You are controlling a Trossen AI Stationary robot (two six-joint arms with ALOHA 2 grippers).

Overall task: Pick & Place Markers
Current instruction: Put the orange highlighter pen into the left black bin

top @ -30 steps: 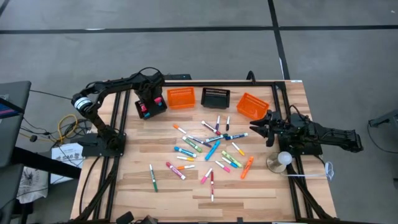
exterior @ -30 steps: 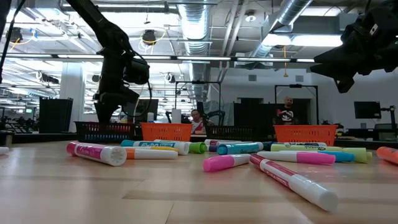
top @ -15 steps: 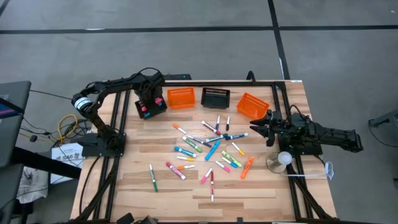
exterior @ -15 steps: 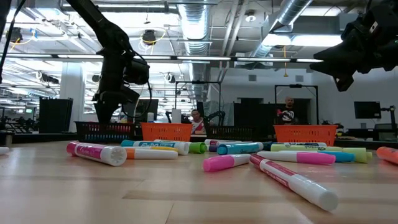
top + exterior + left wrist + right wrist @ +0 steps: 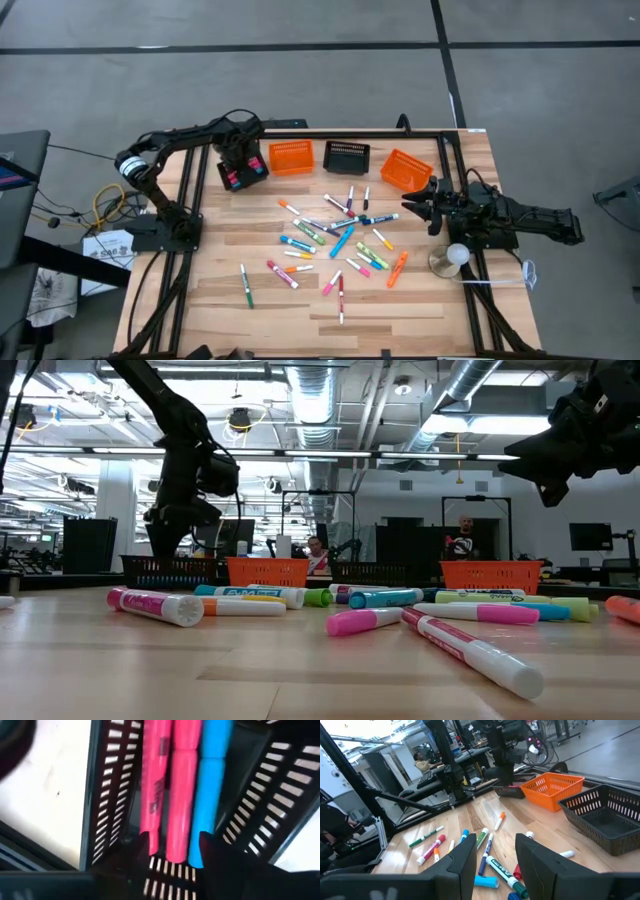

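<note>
- Two arms in frame; I see L gripper [image 5: 240,165] over the black basket [image 5: 226,168] at far-left of table, fingers [image 5: 220,857] spread apart, nothing between them.
- Wrist cam L: three markers lying side by side in that basket – two pink [image 5: 150,785], [image 5: 181,795], one blue [image 5: 210,790]. Tips of the fingers flank them, not clamped.
- Low cam: L gripper [image 5: 175,525] hangs just above the basket rim at the back.
- R gripper [image 5: 418,205] over table's right part, near the tilted orange basket [image 5: 405,168], raised above the wood. Fingers [image 5: 470,852] part-open, empty.
- Main marker pile [image 5: 340,235] loose on table centre, between the two arms; mixed caps – pink, green, blue, orange.
- One green-capped marker [image 5: 246,285] alone, front-left, well apart from pile.
- Orange marker [image 5: 397,268] at pile's right edge.
- Other baskets on far side: orange [image 5: 291,156], black [image 5: 346,156], side by side; can't tell contents.
- Low cam: pink-capped marker [image 5: 470,648] nearest the lens.
- Persons seen in room behind table.
</note>
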